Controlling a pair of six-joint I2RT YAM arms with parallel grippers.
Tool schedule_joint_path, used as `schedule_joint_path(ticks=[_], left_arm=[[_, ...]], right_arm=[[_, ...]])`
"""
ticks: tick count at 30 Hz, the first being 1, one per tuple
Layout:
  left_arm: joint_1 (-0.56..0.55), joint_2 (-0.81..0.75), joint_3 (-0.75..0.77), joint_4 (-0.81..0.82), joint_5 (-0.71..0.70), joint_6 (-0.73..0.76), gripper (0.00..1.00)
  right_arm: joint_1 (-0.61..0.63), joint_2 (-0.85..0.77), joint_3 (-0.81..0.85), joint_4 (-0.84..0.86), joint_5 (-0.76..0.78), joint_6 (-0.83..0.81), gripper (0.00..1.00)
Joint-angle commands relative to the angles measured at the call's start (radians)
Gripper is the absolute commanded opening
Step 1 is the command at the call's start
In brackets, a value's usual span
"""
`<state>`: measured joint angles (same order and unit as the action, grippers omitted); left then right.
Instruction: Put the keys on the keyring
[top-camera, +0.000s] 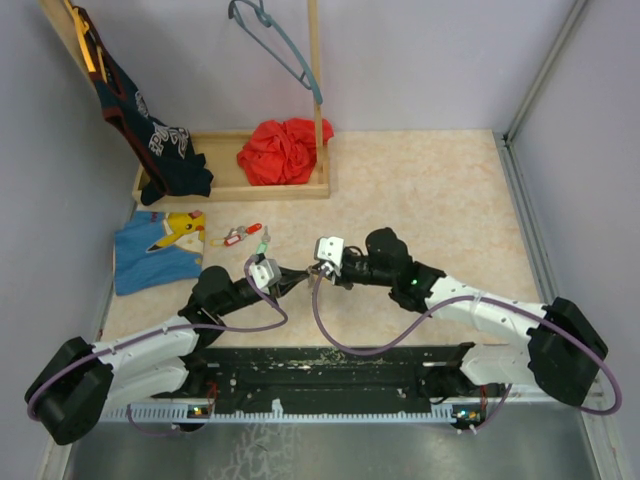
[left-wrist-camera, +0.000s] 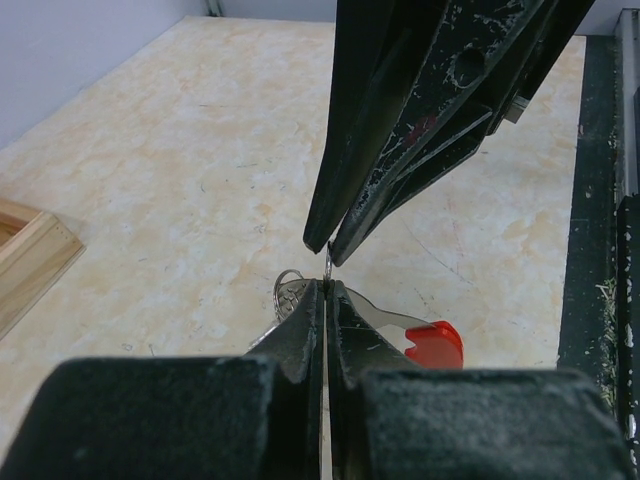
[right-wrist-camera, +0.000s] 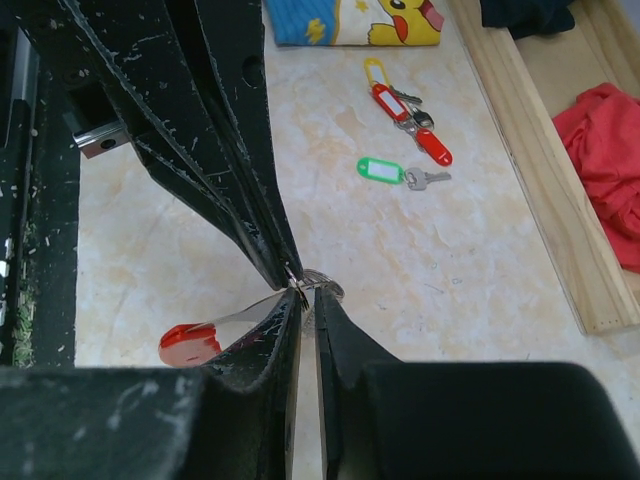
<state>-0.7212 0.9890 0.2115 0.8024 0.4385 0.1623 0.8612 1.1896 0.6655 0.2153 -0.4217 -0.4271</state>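
Left hand (left-wrist-camera: 325, 288) is fully closed, pinching a thin bit of wire at the keyring (left-wrist-camera: 288, 290). The blade of a red key (left-wrist-camera: 432, 343) runs in under its fingertips and looks to be on the ring already. Right hand (right-wrist-camera: 305, 300) is narrow, tips nose-to-nose with the left on that same wire. Can't tell if it has real purchase or only touches. Both meet well above the surface (top-camera: 430, 200), mid-width, near the arm bases.

Other keys lie well apart from the ring, next to the blue cloth (top-camera: 155, 255): a green-tag key (right-wrist-camera: 380, 171) and a red-tag bunch (right-wrist-camera: 400, 105) with a yellow loop. None of these is on the ring, so my read is early stage, prepping the ring.

Handling, as I judge it:
- **Ring:** light, stiff spring wire, slick, very thin for these fingers. Likely to twist or pop out under side load. Clamp across the coil with one hand and work the split end with the other.
- **Keys:** tiny and lying flat, so the blade is hard to get under. The tag is the better grip: bulkier, plastic, less slippery. The key will dangle from it, so line up the hole before threading.
- **Risk:** dropping the ring on any regrip.
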Motion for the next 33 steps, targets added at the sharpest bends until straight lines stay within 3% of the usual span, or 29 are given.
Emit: schedule_joint_path(ticks=[1,8,19,25,29,33], left_arm=[[0.004,-0.011,0.006,0.015,0.022,0.007,0.0],[0.005,-0.011,0.008,0.015,0.029,0.009,0.0],[0.004,0.013,0.015,0.019,0.031,0.009,0.13],[0.005,0.014,0.016,0.029,0.015,0.009,0.15],[0.004,0.013,0.015,0.029,0.016,0.012,0.0],[0.005,0.009,0.014,0.025,0.01,0.013,0.0]], right_arm=[[-0.008,0.01,0.01,0.028,-0.022,-0.012,0.1],[-0.008,0.014,0.011,0.022,-0.027,-0.015,0.0],[-0.009,0.011,0.013,0.056,-0.082,0.015,0.0],[-0.008,0.023,0.016,0.064,-0.106,0.036,0.0],[-0.009,0.021,0.018,0.062,-0.106,0.04,0.0],[-0.009,0.02,0.022,0.06,-0.09,0.052,0.0]])
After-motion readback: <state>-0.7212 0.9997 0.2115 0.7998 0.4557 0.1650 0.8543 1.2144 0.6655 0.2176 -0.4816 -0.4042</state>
